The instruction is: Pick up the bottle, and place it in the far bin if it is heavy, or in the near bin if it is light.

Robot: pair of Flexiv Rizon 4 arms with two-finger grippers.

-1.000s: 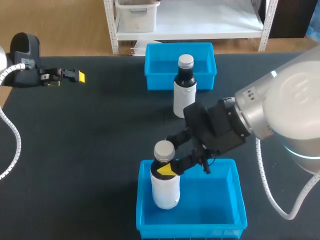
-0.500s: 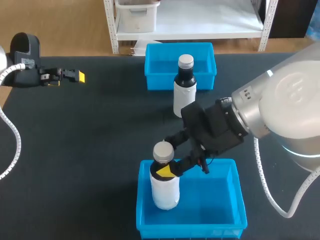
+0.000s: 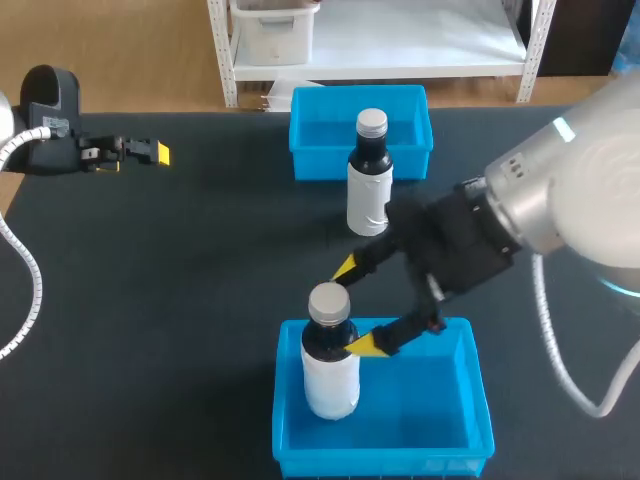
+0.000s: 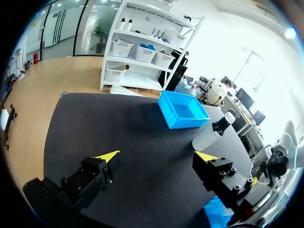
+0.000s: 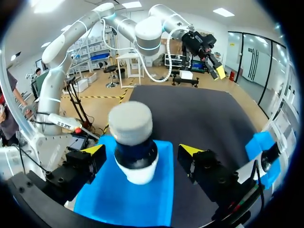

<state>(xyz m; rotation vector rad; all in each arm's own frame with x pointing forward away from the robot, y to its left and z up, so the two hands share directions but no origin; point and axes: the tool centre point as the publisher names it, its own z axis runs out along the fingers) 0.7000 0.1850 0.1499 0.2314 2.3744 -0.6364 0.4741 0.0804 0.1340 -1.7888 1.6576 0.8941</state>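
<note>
Bottle (image 3: 330,365) stands upright in the near bin (image 3: 430,400), lower centre of the frame. Your right hand (image 3: 356,306) is spread either side of its neck, not gripping. Your left hand (image 3: 140,152) sits spread at upper left.

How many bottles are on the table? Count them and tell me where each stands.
2. The first bottle stands in the near bin, within the open right hand. The second bottle stands on the table just before the far bin. None looks hidden.
</note>
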